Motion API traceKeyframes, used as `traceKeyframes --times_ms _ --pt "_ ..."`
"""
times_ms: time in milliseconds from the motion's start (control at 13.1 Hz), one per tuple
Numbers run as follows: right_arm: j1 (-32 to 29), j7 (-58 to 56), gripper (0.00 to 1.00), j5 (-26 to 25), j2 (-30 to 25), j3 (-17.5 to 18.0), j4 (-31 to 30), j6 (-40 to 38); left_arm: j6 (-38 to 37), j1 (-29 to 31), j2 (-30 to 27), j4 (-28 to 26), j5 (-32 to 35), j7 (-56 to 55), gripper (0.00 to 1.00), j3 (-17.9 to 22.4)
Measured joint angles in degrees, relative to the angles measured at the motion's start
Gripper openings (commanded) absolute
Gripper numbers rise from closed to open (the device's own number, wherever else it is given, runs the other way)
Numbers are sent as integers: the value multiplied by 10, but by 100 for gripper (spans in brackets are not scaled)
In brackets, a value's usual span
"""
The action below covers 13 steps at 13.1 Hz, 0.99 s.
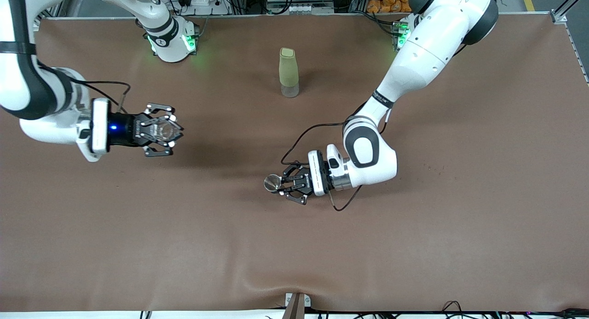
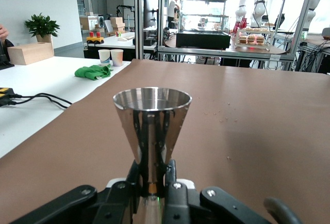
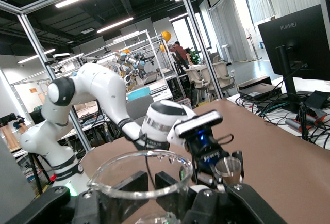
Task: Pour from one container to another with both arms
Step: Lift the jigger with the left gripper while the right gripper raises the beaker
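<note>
left gripper (image 1: 281, 184) clamps a steel jigger (image 2: 151, 126) at its narrow waist above mid-table: light, rigid, slick; right gripper (image 1: 162, 131) grips a fragile glass beaker (image 3: 140, 176) toward the right arm's end

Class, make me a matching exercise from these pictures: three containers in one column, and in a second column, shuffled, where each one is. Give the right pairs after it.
Things:
1. metal jigger
2. clear glass cup
3. green-sleeved bottle

Places:
A. standing upright on the table, between the two arm bases, with no hand near it
B. gripped in the left hand, near the middle of the table
C. gripped in the right hand, toward the right arm's end of the table

Pairs: 1-B, 2-C, 3-A
</note>
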Motion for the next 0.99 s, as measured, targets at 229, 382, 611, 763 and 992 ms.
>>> traceKeyframes --times_ms 229,382,611,763,992 --pt "6 12 0 26 0 43 -1 49 4 -9 5 1 -32 18 0 0" --pt "10 23 0 42 3 59 -2 58 4 -11 7 1 -33 21 0 0" --pt "16 25 0 70 22 87 -1 68 4 -11 7 1 -35 26 0 1" --pt "24 25 0 98 47 104 11 75 4 -11 7 2 -41 29 0 1" --pt "34 25 0 121 80 124 37 102 4 -11 7 2 -45 30 0 1"
